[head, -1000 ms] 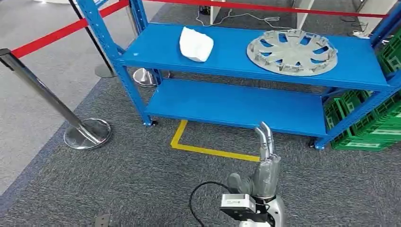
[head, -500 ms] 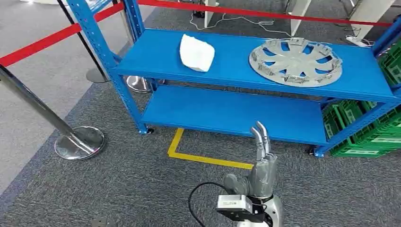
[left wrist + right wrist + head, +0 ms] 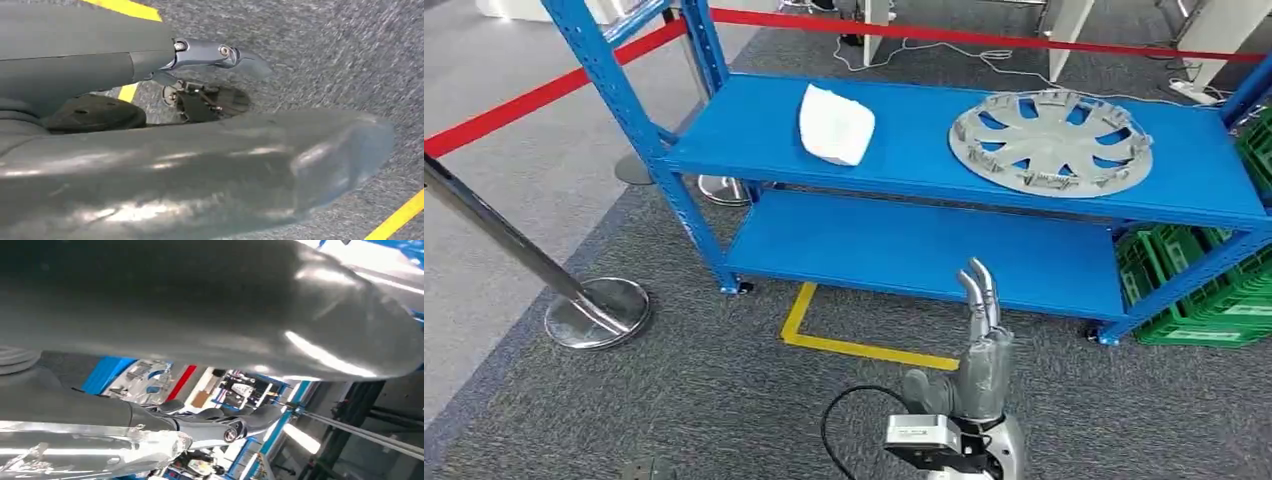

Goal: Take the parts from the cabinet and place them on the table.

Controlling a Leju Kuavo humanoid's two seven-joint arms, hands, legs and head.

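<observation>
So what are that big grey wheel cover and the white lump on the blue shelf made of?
The wheel cover looks like moulded plastic with a matte silver-grey finish: thin spokes, small clips around the rim, no mirror shine. The white lump looks like stiff moulded plastic, judging by its smooth surface and clean edges. The shelf looks like blue painted metal.

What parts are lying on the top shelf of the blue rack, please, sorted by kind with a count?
Silver wheel cover: 1
White moulded part: 1
Total: 2, both on the top shelf; neither robot hand holds anything.
</observation>
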